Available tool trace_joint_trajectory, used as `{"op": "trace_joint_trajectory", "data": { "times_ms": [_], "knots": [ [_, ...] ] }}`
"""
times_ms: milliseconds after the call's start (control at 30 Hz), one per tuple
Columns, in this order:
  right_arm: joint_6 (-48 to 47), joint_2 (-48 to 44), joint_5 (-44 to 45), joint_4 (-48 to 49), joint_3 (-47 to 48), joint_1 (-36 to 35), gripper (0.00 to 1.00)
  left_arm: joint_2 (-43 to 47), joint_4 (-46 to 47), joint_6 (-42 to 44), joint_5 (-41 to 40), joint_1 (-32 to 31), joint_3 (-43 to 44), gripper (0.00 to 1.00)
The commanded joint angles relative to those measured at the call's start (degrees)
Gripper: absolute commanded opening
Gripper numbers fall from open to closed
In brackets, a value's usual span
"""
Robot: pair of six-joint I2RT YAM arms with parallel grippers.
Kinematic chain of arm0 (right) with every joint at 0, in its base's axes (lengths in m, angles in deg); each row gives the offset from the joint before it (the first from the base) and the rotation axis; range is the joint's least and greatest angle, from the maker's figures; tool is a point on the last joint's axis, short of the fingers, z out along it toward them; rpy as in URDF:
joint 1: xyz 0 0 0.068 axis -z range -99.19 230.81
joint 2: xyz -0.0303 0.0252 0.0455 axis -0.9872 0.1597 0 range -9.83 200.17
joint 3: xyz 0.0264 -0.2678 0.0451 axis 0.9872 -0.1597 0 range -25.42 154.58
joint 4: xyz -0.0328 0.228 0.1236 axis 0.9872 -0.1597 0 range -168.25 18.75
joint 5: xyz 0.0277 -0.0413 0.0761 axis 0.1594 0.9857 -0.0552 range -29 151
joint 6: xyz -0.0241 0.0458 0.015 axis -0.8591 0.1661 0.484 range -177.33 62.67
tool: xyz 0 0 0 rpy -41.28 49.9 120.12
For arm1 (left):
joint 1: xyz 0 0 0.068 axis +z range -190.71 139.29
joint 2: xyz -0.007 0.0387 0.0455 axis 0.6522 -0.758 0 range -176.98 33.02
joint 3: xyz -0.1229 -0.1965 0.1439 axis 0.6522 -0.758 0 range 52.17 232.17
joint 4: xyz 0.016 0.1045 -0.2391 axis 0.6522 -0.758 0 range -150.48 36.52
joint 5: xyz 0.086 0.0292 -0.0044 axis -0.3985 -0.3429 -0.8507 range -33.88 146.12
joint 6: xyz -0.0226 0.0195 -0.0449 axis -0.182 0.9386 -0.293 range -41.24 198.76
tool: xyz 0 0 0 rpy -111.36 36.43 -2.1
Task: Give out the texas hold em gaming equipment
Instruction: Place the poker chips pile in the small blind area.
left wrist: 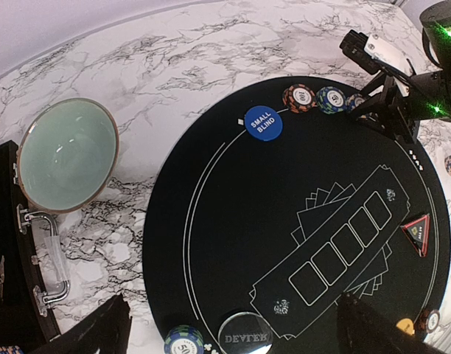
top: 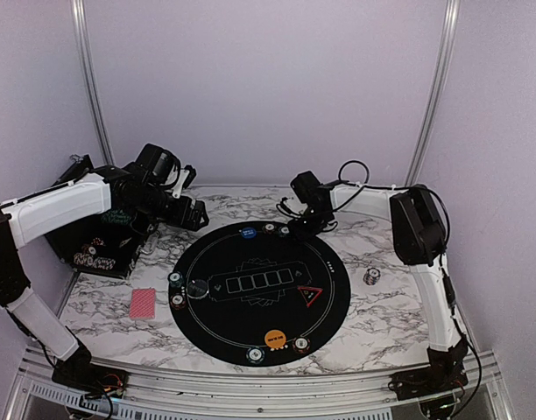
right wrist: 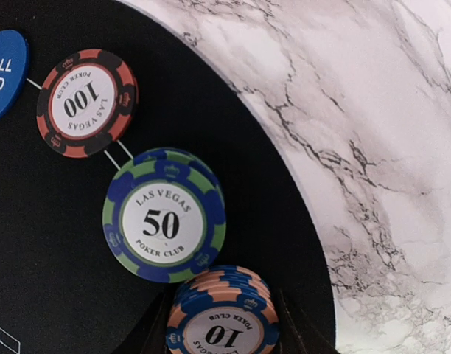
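Round black mat point(top: 224, 324) centred on marble table point(top: 382, 324); teal bowl point(left wrist: 63, 155) beside black case point(left wrist: 3, 214).

Soft even light, violet cast; overhead view grainy; chip stack point(right wrist: 222, 328) print crisp.

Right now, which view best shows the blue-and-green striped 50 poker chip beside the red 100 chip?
Right wrist: the blue-and-green striped 50 poker chip is large, its lettering legible. Left wrist shows it small; top external, a mere speck.
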Motion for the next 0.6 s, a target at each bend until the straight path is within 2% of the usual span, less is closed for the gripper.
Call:
{"op": "trace_joint_trajectory", "data": {
  "times_ms": [0,267,433,567],
  "knots": [
    [-1.3,2.8,0.7,0.7,2.2,-0.4,0.29,0.1,0.6,0.6,-0.3,0.4,-0.5,0.99],
    [-1.5,3.4,1.4,-0.6,2.4,-0.4,0.36,0.0,0.7,0.6,0.0,0.4,-0.6,0.99],
    [-1.4,3.3,1.5,-1.1,2.3,-0.3,0.43,0.0,0.7,0.6,0.1,0.4,-0.6,0.99],
    [-1.3,3.0,1.3,-1.5,2.4,-0.3,0.52,0.0,0.6,0.5,0.1,0.4,-0.6,0.99]
  ]
}}
